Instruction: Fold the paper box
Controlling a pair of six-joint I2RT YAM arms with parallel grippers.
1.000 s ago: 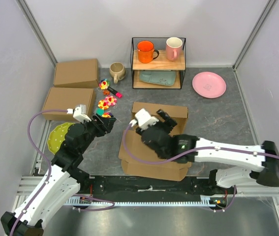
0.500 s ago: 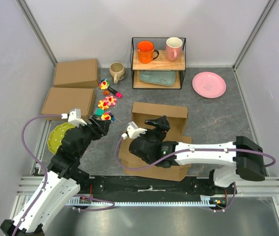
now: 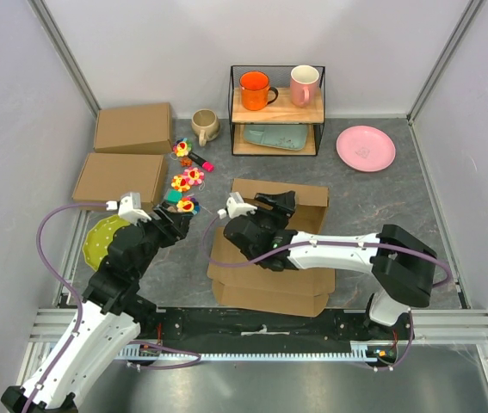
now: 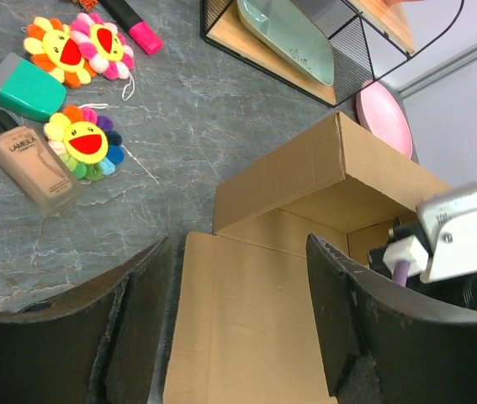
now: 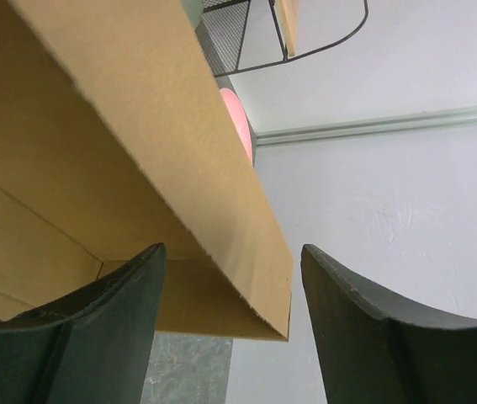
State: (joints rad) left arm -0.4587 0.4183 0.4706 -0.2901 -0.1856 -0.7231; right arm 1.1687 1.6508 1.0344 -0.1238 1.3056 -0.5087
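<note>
The box (image 3: 265, 288) lies in the near middle of the table (image 3: 381, 215), its base flat and its far wall standing up. The right gripper (image 3: 276, 205) is over the far part of the box. Its fingers stand apart on either side of that wall's edge, with no visible pinch on the cardboard. The left gripper (image 3: 181, 220) hangs just left of the box, wide open and empty. Flower toys (image 3: 187, 181) lie just beyond it, and a green plate (image 3: 97, 243) lies to its left. Two closed boxes (image 3: 120, 176) sit far left. A rack (image 3: 283, 112) sits at the far middle and a pink plate (image 3: 365, 148) at the far right.
</note>
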